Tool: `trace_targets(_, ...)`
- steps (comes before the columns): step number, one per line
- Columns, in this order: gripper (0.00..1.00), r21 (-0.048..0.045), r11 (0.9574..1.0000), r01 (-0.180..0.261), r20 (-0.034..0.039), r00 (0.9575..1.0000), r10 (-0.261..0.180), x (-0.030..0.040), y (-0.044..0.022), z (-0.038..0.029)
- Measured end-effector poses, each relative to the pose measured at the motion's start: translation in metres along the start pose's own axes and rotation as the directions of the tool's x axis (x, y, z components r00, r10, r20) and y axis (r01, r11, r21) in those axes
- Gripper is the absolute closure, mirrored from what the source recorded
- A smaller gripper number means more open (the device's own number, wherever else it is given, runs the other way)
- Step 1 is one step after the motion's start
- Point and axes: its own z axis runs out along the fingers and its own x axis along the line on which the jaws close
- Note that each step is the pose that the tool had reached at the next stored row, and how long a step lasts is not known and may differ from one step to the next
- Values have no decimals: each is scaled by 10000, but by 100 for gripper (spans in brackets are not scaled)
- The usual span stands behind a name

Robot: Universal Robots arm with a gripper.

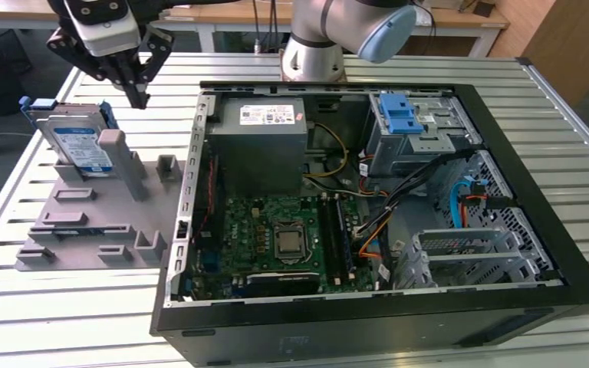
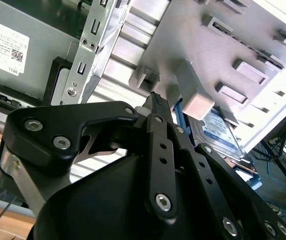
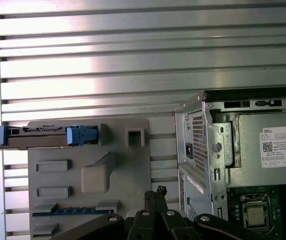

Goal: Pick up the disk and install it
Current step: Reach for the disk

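Note:
The disk [image 1: 77, 140] stands on edge in a slot of the grey holder [image 1: 100, 222] on the table, at the exterior view's left. It is a silver drive with a blue-and-white label in a blue carrier. My gripper [image 1: 137, 98] hangs above the holder, a little to the exterior view's right of the disk and higher than it, touching nothing. Its fingers are pressed together and hold nothing. The first wrist view shows the disk [image 3: 43, 135] edge-on beyond my gripper [image 3: 155, 192]. In the second wrist view the disk [image 2: 221, 134] lies past my gripper [image 2: 155, 100].
An open computer case [image 1: 540, 230] fills the exterior view's right, with a silver drive cage with a blue latch [image 1: 409, 115], a grey power supply box [image 1: 264, 134] and the mainboard [image 1: 279, 241]. The arm's base [image 1: 313, 54] stands behind the case. The slatted metal table [image 1: 70, 307] surrounds all.

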Motion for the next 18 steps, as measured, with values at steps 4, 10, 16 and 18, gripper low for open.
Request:
trace_targets(4, 89, 1, 10000, -1, -7, 10000, 1, 34, 6, 1)
trace_targets(10, 89, 3, 10000, -2, -32, 10000, 2, 115, 17, 4)
trace_targets(16, 89, 4, 10000, -6, -62, 10000, 6, 205, 32, 9)
trace_targets(18, 89, -2, 10000, -12, -93, 10000, 12, 236, 39, 9)
